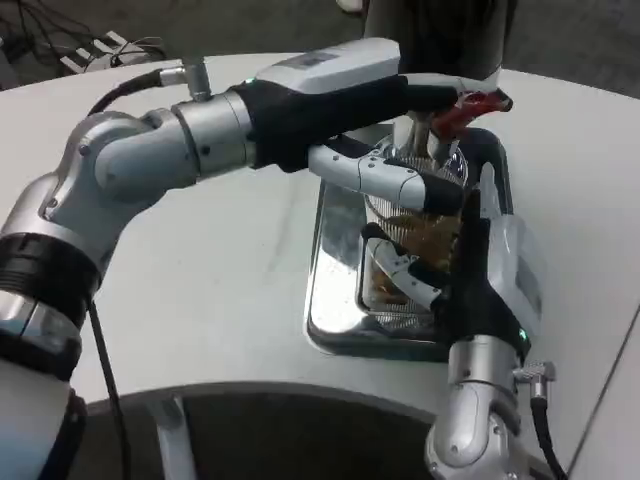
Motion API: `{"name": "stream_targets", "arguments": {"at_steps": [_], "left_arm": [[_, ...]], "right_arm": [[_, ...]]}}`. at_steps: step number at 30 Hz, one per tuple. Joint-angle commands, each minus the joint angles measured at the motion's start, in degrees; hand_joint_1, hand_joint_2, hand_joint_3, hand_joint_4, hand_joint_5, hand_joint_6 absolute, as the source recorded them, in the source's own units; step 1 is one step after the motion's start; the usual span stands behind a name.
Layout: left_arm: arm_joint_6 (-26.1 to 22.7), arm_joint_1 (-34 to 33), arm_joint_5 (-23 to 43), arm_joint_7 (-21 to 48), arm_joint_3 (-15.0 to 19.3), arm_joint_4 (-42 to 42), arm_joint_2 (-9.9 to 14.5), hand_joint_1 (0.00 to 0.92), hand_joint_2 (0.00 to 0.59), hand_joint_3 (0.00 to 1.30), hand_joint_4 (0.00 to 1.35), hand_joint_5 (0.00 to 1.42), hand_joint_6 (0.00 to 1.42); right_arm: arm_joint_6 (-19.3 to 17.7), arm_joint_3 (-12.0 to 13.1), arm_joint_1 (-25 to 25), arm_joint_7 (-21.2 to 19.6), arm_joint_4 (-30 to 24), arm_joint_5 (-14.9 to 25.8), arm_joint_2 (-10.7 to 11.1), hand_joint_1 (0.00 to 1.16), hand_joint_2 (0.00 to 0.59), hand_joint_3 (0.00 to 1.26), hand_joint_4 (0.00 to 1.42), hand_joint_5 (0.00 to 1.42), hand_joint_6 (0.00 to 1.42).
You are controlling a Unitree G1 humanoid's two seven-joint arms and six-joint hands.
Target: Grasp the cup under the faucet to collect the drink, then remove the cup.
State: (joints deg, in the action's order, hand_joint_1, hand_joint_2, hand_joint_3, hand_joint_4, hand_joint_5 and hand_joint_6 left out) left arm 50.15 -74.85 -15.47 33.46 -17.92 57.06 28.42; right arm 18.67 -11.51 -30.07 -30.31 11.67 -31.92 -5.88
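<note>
Right hand open around the ribbed cup [412, 228], not yet gripping; no legible writing.

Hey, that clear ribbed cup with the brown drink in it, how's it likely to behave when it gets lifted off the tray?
The cup looks like thin clear plastic, so it may flex if squeezed. It seems partly filled with brown liquid, so it is probably bottom-heavy yet could slosh if tilted. Its ribbed wall likely helps the right robot hand grip.
</note>
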Motion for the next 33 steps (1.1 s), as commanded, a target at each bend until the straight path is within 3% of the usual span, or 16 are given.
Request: {"name": "stream_targets", "arguments": {"at_steps": [1, 23, 33], "left_arm": [[-0.3, 1.29, -2.12, 2.42, -1.19, -0.09, 0.84, 0.0, 0.0, 0.16, 0.09, 0.18, 0.18], [-0.59, 1.61, -2.63, 2.41, -1.23, -0.38, 2.16, 0.0, 0.0, 0.16, 0.09, 0.18, 0.16], [-0.69, 1.84, -2.14, 2.69, -0.96, -0.1, 2.2, 0.0, 0.0, 0.16, 0.09, 0.18, 0.16]], "right_arm": [[-1.05, -0.56, -2.22, -1.37, 1.36, 1.33, -3.48, 0.64, 0.213, 0.0, 0.06, 0.14, 0.22], [-3.82, -2.41, -6.56, -4.29, 9.54, 5.9, -5.34, 0.63, 0.22, 0.0, 0.1, 0.18, 0.26], [-4.77, -2.76, -8.65, -10.17, 14.11, 6.06, -6.65, 0.65, 0.249, 0.18, 0.21, 0.27, 0.3]]}}
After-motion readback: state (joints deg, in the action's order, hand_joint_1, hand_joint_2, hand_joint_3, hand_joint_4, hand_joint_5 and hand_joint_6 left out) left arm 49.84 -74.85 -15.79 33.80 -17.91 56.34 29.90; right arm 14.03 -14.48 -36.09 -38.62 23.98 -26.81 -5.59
